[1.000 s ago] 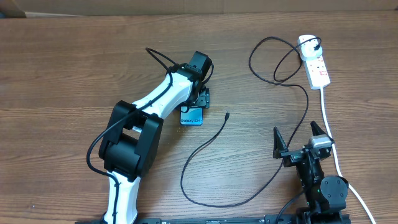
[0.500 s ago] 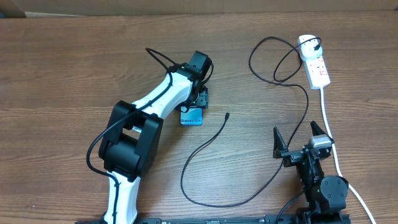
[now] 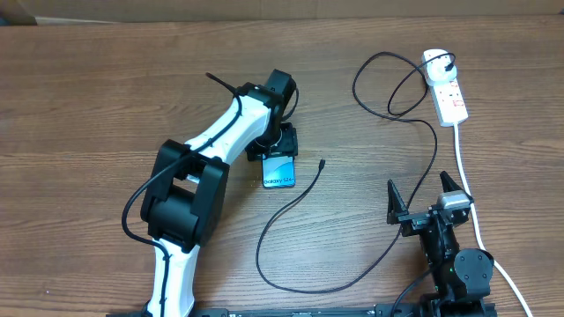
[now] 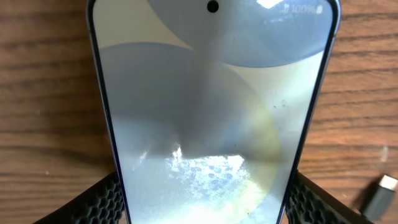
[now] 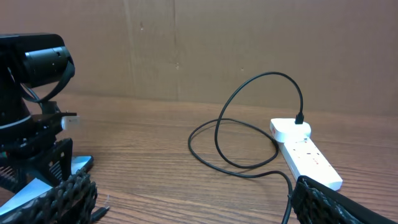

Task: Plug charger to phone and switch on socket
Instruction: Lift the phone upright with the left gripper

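The phone (image 3: pixel 279 172) lies screen-up near the table's middle, its "Galaxy S24+" end pointing toward the front. My left gripper (image 3: pixel 282 145) is shut on the phone (image 4: pixel 211 112), with the black fingers (image 4: pixel 102 199) pressed against both long edges. The charger (image 3: pixel 291 202) is a thin black cable whose small plug tip (image 3: pixel 322 163) rests just right of the phone, also visible as the plug tip (image 4: pixel 379 193). Its black plug sits in the white socket (image 3: pixel 448 88) at the far right. My right gripper (image 3: pixel 421 195) stands open and empty near the front right.
A thick white cord (image 3: pixel 467 176) runs from the socket toward the front, passing right of my right gripper (image 5: pixel 193 205). The charger cable loops left of the socket (image 5: pixel 308 155) and curves across the front middle. My left arm (image 3: pixel 189 189) covers the left centre.
The left gripper has narrowed onto the phone and moved it a little right and toward the front, turning it. The phone now lies closer to the cable tip. The right arm has not moved.
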Action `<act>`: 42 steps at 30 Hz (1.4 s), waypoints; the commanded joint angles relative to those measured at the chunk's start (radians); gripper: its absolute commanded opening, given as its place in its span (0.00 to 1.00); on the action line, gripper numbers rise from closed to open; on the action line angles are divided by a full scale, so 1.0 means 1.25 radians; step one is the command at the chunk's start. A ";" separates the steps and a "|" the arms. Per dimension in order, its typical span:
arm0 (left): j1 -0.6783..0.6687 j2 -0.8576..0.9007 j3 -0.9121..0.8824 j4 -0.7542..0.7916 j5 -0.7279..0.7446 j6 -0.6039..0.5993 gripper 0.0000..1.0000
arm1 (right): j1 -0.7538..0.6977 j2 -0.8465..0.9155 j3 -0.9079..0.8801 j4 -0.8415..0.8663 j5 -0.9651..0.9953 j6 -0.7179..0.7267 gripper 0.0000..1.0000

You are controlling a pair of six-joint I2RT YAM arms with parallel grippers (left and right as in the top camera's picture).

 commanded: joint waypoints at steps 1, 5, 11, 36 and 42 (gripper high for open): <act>0.023 0.014 0.042 -0.017 0.071 -0.017 0.63 | 0.005 -0.008 -0.008 0.005 0.002 -0.001 1.00; 0.029 0.014 0.044 -0.022 0.049 -0.016 0.64 | 0.005 -0.008 -0.008 0.005 0.002 -0.001 1.00; 0.014 0.015 0.040 -0.025 -0.033 -0.019 0.65 | 0.005 -0.008 -0.008 0.005 0.002 -0.001 1.00; -0.035 0.015 -0.068 0.033 -0.178 -0.074 0.98 | 0.005 -0.008 -0.008 0.005 0.002 -0.001 1.00; -0.035 0.015 -0.099 0.060 -0.170 -0.079 0.84 | 0.005 -0.008 -0.008 0.005 0.002 -0.001 1.00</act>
